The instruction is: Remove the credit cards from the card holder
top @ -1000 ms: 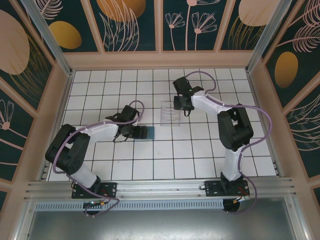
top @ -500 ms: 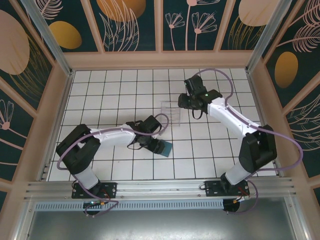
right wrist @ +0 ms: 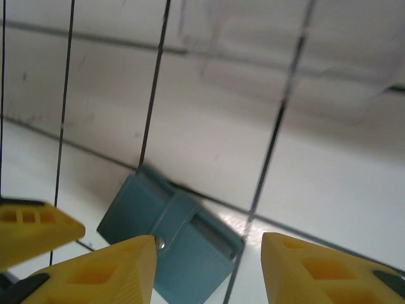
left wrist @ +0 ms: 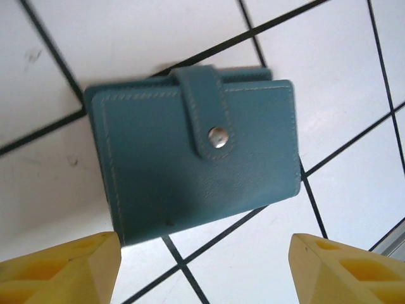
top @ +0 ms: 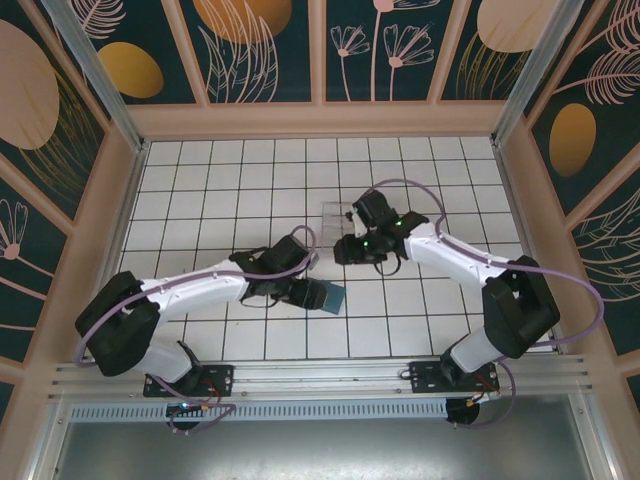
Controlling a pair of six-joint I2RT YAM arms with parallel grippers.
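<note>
The card holder (left wrist: 196, 152) is a teal-blue wallet lying flat on the white tiles, folded shut with its strap snapped. It also shows from above as the card holder (top: 326, 296) and obliquely as the card holder (right wrist: 171, 250). My left gripper (left wrist: 202, 275) is open just short of the wallet's near edge, with nothing between its yellow fingers (left wrist: 63, 272). From above, my left gripper (top: 304, 291) sits at the wallet's left side. My right gripper (right wrist: 209, 272) hangs open above the wallet, apart from it, seen from above as the right gripper (top: 343, 252). The credit cards are hidden.
A clear plastic tray (top: 340, 216) stands on the tiles just behind the right gripper and shows faintly as the tray (right wrist: 304, 82). Wooden walls ring the tiled floor (top: 220, 180). Open tiles lie to the left and at the front right.
The left gripper slid the card holder right and nearer, and kept moving, with its jaws a little wider. The right gripper swung from beside the tray down and left to above the wallet.
</note>
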